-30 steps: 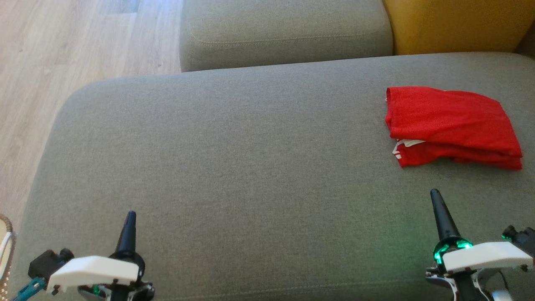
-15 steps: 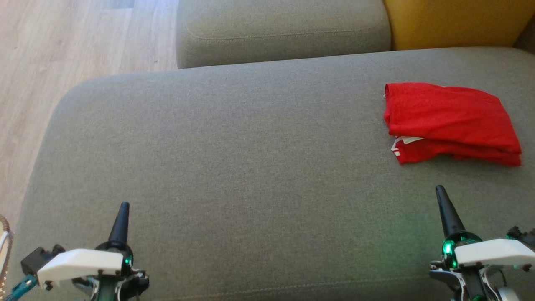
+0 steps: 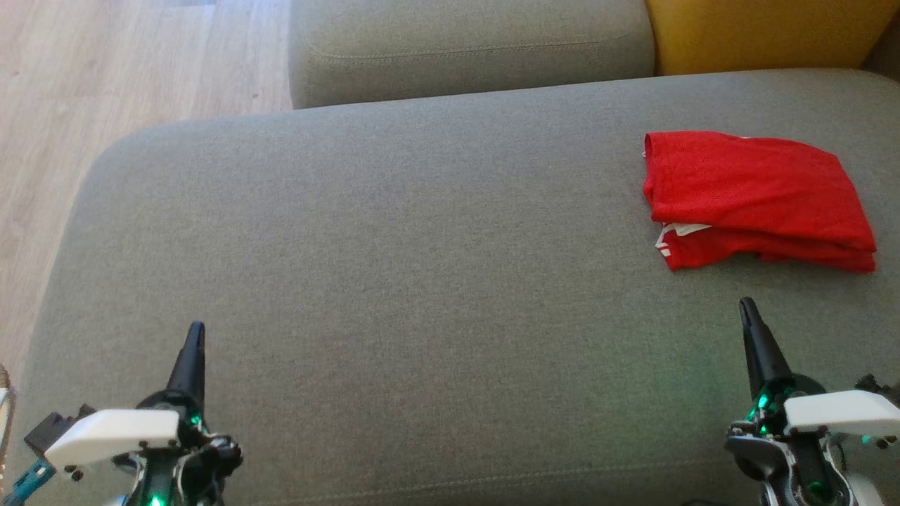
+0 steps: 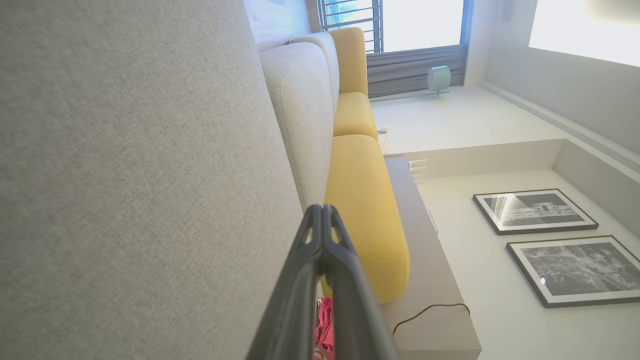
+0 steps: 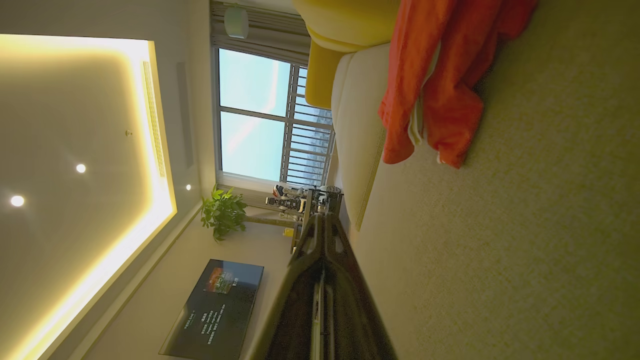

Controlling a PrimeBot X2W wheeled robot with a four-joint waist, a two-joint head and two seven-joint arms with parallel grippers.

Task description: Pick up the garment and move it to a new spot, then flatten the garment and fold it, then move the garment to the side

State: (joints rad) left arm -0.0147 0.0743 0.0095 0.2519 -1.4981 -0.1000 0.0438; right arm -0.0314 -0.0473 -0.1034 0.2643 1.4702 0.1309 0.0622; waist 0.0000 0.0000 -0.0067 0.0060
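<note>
The grey sofa seat [image 3: 422, 239] spreads under me from edge to edge, broad and bare across its middle and left. Beyond it are a matching grey back cushion [image 3: 464, 49] and, to the right of that, a yellow cushion [image 3: 759, 31]; the wooden floor [image 3: 105, 77] shows off the left end.

The garment [image 3: 752, 193], red with a sliver of white trim at its near-left corner, lies on the far right of the seat, doubled into a flat stack. Its long axis runs left to right across my head view, sloping slightly toward me at the right end.

My right gripper [image 3: 747, 307] hangs over the near edge with its jaws pressed together and empty, pointing forward; the garment sits ahead of its tip, near but apart. My left gripper [image 3: 195, 330], jaws likewise pressed together on nothing, is at the near left, well apart from the cloth.

I judge the folding done and the stack already aside. Any further nudge belongs to my right arm, reaching straight forward onto the near long edge.
</note>
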